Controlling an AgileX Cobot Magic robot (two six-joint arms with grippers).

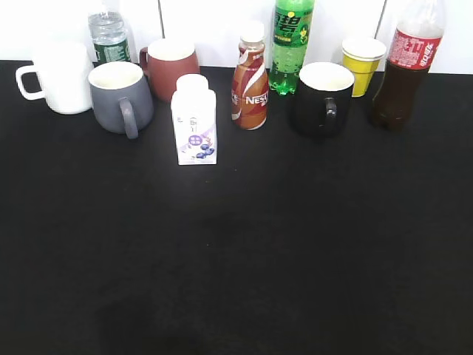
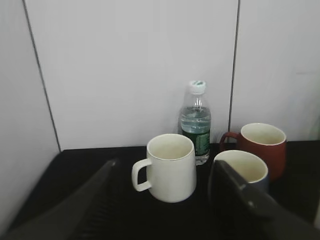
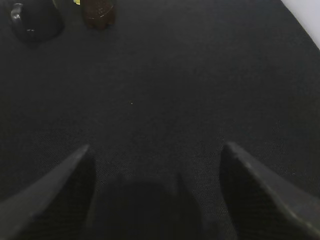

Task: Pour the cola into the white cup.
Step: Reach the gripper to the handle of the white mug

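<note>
The cola (image 1: 407, 70), a tall clear bottle of dark liquid with a red label, stands at the back right; its base shows at the top of the right wrist view (image 3: 98, 12). The white cup (image 1: 60, 78) stands at the back left, handle to the left, and shows in the left wrist view (image 2: 171, 167). My left gripper (image 2: 162, 165) is open and empty, facing the white cup from in front. My right gripper (image 3: 155, 150) is open and empty over bare black table, well short of the cola. Neither gripper shows in the exterior view.
Along the back stand a water bottle (image 1: 109, 37), a grey mug (image 1: 120, 96), a brown-red mug (image 1: 171, 68), a white carton (image 1: 195, 120), a Nescafe bottle (image 1: 250, 78), a green soda bottle (image 1: 291, 44), a black mug (image 1: 323, 97) and a yellow cup (image 1: 362, 64). The black table (image 1: 236, 259) stretches in front.
</note>
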